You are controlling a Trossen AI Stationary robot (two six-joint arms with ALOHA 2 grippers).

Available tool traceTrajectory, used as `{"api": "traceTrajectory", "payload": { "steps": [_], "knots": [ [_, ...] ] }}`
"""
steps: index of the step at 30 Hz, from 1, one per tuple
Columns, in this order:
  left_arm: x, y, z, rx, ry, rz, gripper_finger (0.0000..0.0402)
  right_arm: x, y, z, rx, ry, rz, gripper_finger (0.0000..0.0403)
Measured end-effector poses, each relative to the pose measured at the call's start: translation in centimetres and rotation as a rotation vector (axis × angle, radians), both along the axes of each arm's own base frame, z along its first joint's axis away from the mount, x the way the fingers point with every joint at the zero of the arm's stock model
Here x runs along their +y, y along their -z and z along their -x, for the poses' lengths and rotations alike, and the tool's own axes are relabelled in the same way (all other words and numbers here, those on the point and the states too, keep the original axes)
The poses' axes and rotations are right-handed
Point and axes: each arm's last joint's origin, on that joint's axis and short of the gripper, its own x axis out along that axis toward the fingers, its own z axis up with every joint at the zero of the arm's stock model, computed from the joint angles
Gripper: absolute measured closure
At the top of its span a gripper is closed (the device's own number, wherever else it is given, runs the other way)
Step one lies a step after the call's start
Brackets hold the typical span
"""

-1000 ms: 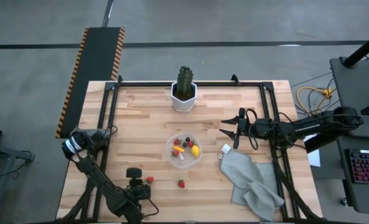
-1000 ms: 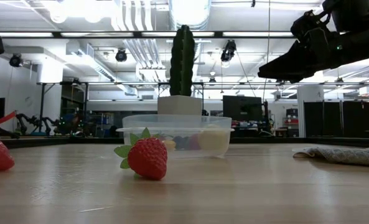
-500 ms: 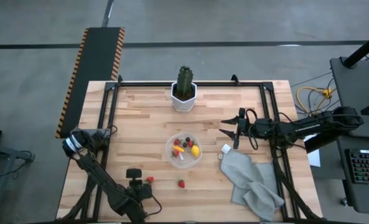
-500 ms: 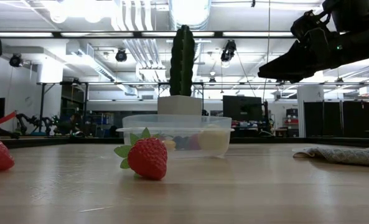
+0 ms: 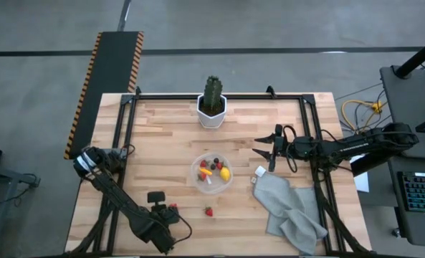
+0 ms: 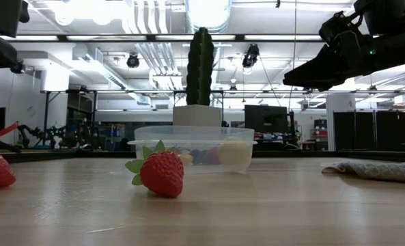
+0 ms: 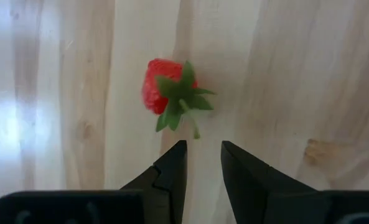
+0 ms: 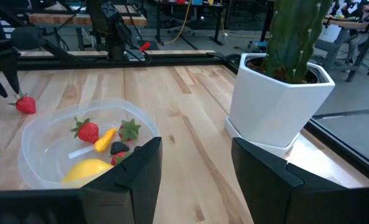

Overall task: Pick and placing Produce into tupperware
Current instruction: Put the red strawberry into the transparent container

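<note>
Pale wooden planks make up the table (image 5: 169, 136), framed by black rails. Near its middle sits the tupperware (image 5: 211, 173), a clear round container holding several strawberries, a yellow lemon (image 8: 88, 168), a small yellow-orange piece (image 8: 106, 139) and two dark berries (image 8: 118, 148). Two strawberries lie loose on the wood toward the front edge: one strawberry (image 5: 208, 211) just in front of the tupperware, which the low view shows large and close (image 6: 162, 173), and a second strawberry (image 5: 173, 207) farther to the left. The left pincer (image 5: 155, 198) hangs over the front left part of the table, just beside that second strawberry; in the left wrist view its fingers (image 7: 172, 167) stand narrowly apart with nothing between them, their tips pointing at the berry (image 7: 165, 87), which lies clear of them on the wood, green leaves toward the pincer. The right pincer (image 5: 264, 150) waits above the table to the right of the tupperware, its fingers (image 8: 138, 168) partly open and empty. A grey cloth (image 5: 287, 207) lies crumpled at the front right. At the far edge stands a cactus (image 5: 212, 92) in a white hexagonal pot (image 5: 212, 115).
</note>
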Motion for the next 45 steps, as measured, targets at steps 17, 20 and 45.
{"api": "traceTrajectory", "payload": {
  "steps": [17, 20, 45],
  "knots": [
    [0.9, 0.2, -1.0, -0.004, -0.04, 0.017, 0.0318, 0.0, 0.0, 0.0, 0.001, -0.001, 0.003, 0.0216],
    [0.8, 0.3, -1.1, -0.02, -0.04, 0.034, 0.0318, 0.0, 0.0, 0.0, 0.001, 0.0, 0.003, 0.0216],
    [1.4, 0.9, -1.3, 0.004, -0.06, 0.044, 0.0318, 0.0, 0.0, 0.0, 0.002, 0.0, 0.003, 0.0216]
  ]
}}
